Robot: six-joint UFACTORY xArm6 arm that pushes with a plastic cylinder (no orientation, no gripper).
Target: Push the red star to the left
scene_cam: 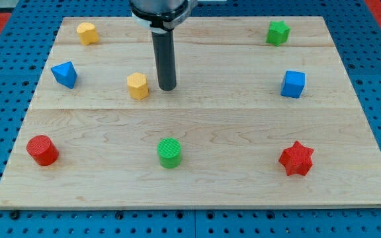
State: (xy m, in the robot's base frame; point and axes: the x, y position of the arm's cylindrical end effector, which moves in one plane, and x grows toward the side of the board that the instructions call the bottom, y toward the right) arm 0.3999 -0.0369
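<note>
The red star [296,158] lies on the wooden board [197,192] near the view's bottom right. My tip [167,88] rests on the board in the upper middle, far up and to the left of the red star. It stands just right of a yellow hexagonal block [137,86], with a small gap between them.
A yellow block [87,32] sits at top left, a blue pointed block [64,74] at left, a red cylinder [42,150] at bottom left. A green cylinder [169,153] is at bottom middle, a blue cube [294,84] at right, a green star [278,32] at top right.
</note>
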